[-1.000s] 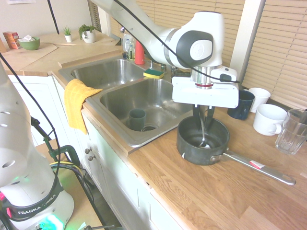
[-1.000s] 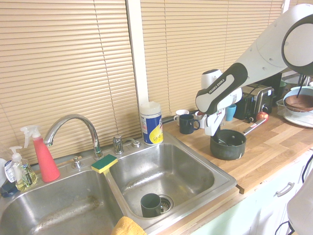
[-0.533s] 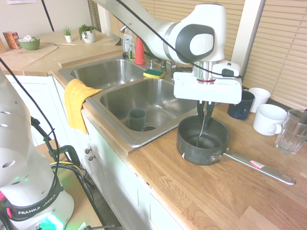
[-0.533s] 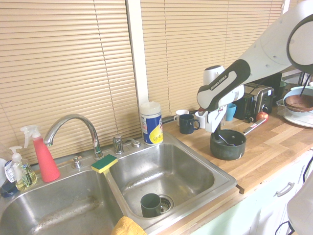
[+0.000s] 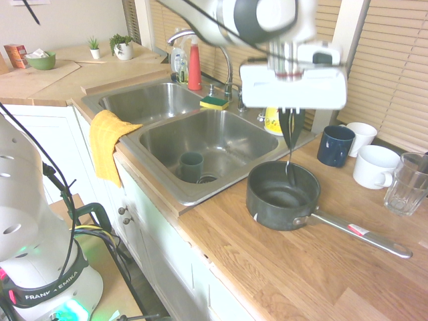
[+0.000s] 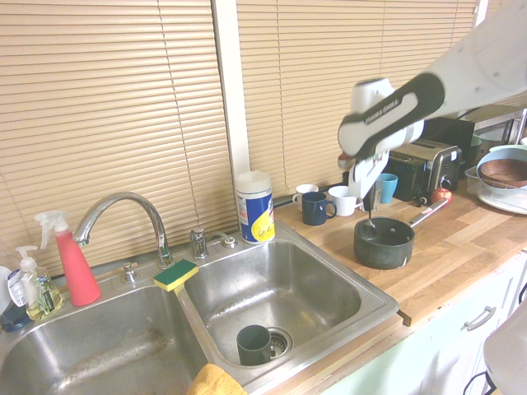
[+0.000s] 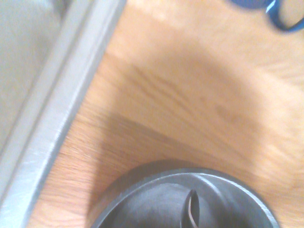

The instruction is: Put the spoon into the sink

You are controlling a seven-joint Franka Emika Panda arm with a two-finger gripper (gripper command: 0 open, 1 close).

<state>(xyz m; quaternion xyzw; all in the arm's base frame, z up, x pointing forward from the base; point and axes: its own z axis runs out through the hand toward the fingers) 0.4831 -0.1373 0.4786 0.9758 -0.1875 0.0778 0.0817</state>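
The spoon [image 5: 291,166] hangs upright over the dark saucepan [image 5: 281,197], its thin handle pinched in my gripper [image 5: 290,134], which is shut on it. Its bowl end dangles at about the height of the pan's rim. From the other side, the spoon [image 6: 370,216] shows as a thin dark line below the gripper [image 6: 367,196], above the saucepan [image 6: 384,243]. In the wrist view the spoon [image 7: 190,211] shows blurred over the pan's inside [image 7: 156,204]. The steel sink [image 5: 221,130] lies just left of the pan; its near basin holds a dark cup [image 5: 191,166].
On the counter behind the pan stand a navy mug [image 5: 334,145], two white mugs [image 5: 374,166] and a glass [image 5: 408,184]. The pan's long handle [image 5: 364,235] points right. A yellow cloth [image 5: 107,144] hangs over the sink's front edge; a faucet [image 6: 123,216] and sponge [image 6: 175,275] sit behind.
My gripper shut on the spoon inside the pan, then rose straight up with it. The spoon has come up off the pan's bottom.
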